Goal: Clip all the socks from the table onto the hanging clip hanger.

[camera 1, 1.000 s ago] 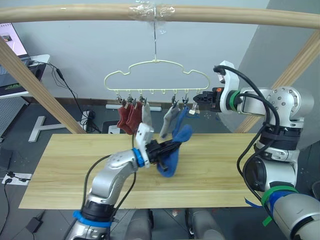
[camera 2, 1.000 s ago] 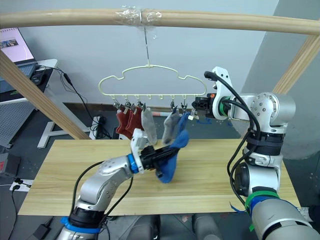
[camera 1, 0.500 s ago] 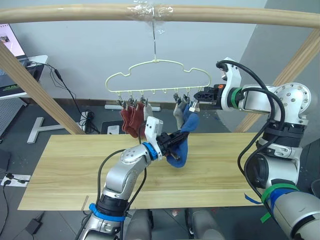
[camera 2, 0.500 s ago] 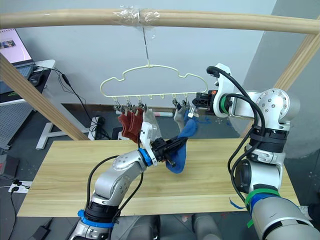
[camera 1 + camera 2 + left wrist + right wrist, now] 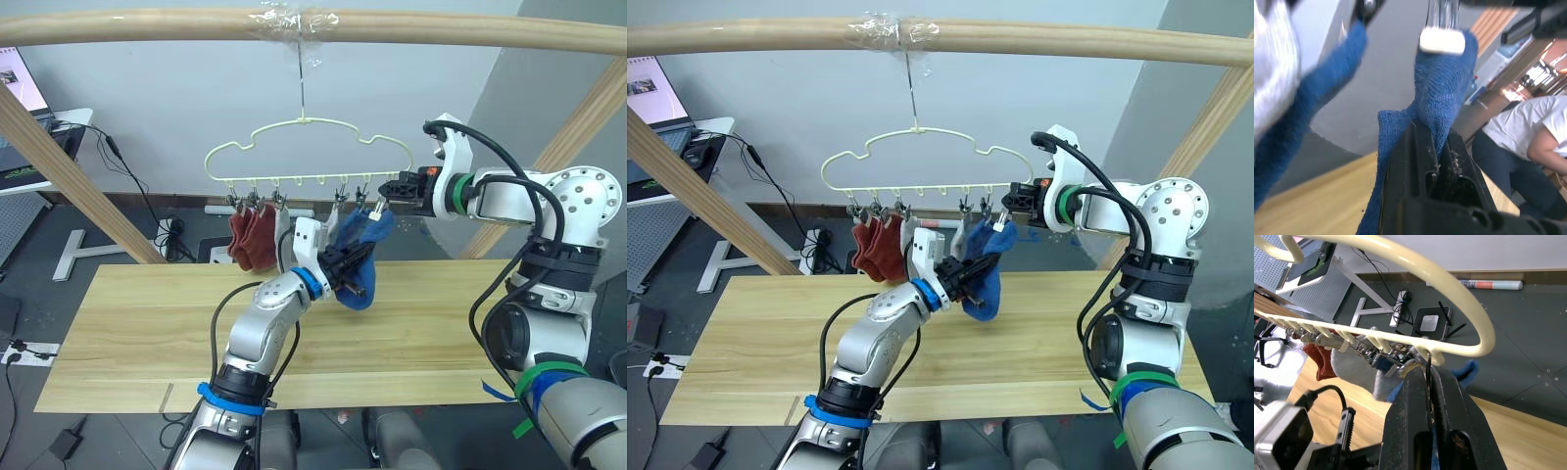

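The pale yellow clip hanger (image 5: 306, 147) hangs by its hook from the wooden pole. Two rust red socks (image 5: 250, 237) and a light grey sock (image 5: 283, 227) dangle from its left clips; another grey sock (image 5: 337, 217) and a blue sock (image 5: 1312, 93) hang further right. My left gripper (image 5: 349, 262) is shut on a second blue sock (image 5: 368, 235), holding its top edge right under the end clip (image 5: 1442, 41). My right gripper (image 5: 388, 188) is shut on that end clip (image 5: 1426, 363) at the hanger's right end. The table (image 5: 147, 313) lies below.
A thick wooden pole frame (image 5: 392, 29) spans overhead, with slanted legs at left (image 5: 69, 166) and right (image 5: 578, 127). A person in a white shirt (image 5: 1518, 132) is in the background. A desk with a laptop (image 5: 24, 88) stands at the far left.
My left gripper has carried the blue sock up and to the right, from above the table to just under the hanger's right-end clip. My right gripper has stayed at that clip.
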Available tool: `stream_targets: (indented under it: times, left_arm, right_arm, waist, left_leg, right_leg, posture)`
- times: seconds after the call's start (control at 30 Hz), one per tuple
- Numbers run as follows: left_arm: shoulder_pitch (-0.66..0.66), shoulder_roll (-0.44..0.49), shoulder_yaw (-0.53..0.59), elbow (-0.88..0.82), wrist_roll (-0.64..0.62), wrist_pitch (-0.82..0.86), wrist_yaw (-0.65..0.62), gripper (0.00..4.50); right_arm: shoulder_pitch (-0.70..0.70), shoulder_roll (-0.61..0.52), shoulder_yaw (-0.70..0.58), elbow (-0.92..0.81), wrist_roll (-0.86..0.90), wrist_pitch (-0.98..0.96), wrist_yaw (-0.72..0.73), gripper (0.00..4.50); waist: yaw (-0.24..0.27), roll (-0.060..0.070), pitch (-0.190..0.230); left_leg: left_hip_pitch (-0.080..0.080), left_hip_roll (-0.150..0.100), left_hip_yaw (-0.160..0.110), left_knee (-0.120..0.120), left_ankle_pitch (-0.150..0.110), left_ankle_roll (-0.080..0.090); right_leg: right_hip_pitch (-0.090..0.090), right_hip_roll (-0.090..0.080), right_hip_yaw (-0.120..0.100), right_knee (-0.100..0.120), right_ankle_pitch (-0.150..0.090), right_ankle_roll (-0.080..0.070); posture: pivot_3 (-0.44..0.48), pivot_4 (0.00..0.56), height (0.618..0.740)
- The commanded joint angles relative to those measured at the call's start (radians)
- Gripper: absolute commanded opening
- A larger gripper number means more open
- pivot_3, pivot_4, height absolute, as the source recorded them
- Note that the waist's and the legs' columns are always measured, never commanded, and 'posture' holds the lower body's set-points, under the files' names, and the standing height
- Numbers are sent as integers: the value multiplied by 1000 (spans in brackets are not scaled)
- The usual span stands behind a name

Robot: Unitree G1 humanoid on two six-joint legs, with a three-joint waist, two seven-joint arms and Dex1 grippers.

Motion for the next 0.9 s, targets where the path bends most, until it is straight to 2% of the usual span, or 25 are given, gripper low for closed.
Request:
stream_targets:
  times: [0.03, 0.23, 0.27, 0.3, 0.4, 0.43, 0.67, 0.83, 0.9]
  left_arm:
    - [-6, -2, -3, -23, -2, -22, -4, 0]
    - [7, 17, -12, -38, -9, -11, -26, 0]
    - [6, 19, -13, -39, -10, -9, -26, 0]
    - [5, 19, -13, -39, -9, -9, -26, 0]
    - [1, 18, -19, -26, 2, -18, -26, 0]
    - [2, 15, -19, -20, -1, -19, -30, 0]
    - [6, 0, -19, 50, -16, -9, -61, 2083]
    - [78, 65, -13, 84, 0, -16, -104, 3673]
    - [121, 117, -1, 74, 13, -32, -123, 4274]
  right_arm:
    - [-2, -14, -27, -19, 69, 8, -31, 713]
    - [-16, -26, -45, 7, 111, 8, -44, 2920]
    - [-23, -32, -47, 12, 113, 8, -39, 3104]
    - [-31, -40, -52, 16, 110, 8, -28, 3555]
    - [-37, -70, -44, -5, 81, -3, 19, 4483]
    - [-27, -93, -21, -26, 70, -16, 44, 4483]
    - [151, -186, 93, -213, 1, -112, 164, 4500]
    - [304, -202, 138, -297, -66, -223, 219, 4500]
    - [393, -250, 191, -344, -120, -303, 272, 4500]
  waist:
    - [-1, 0, 0]
    - [-1, 0, 0]
    - [-1, 0, 0]
    - [-1, 0, 0]
    - [-1, 0, 0]
    - [0, 0, 0]
    - [0, 0, 0]
    - [-9, 0, 0]
    - [-11, 0, 0]
  left_leg:
    - [0, 0, 0, 0, 0, 0]
    - [0, 0, 0, 0, 0, 0]
    - [0, 0, 0, 1, 0, 0]
    - [0, 0, 0, 1, 0, 0]
    - [0, 0, 0, 1, 0, 0]
    - [0, 0, 0, 1, 0, 0]
    - [0, 0, 0, 1, 0, 0]
    - [0, 0, 0, 1, 0, 0]
    - [0, 1, 0, 0, 0, 0]
  right_leg:
    - [0, 0, 0, 0, 0, 0]
    - [0, 0, 0, 1, 0, 0]
    - [0, 0, 0, 1, 0, 0]
    - [0, 0, 0, 1, 0, 0]
    - [0, 0, 0, 1, 0, 0]
    - [0, 0, 0, 0, 0, 0]
    - [0, 0, 0, -1, 0, 0]
    - [0, 1, 1, 0, 0, 0]
    - [0, 1, 0, 0, 0, 0]
  posture:
    - [-143, 137, 740]
    - [-143, 138, 740]
    - [-140, 147, 740]
    - [-140, 147, 740]
    - [-138, 155, 740]
    - [-138, 155, 740]
    - [-155, 170, 740]
    - [-163, 179, 740]
    - [-162, 183, 740]
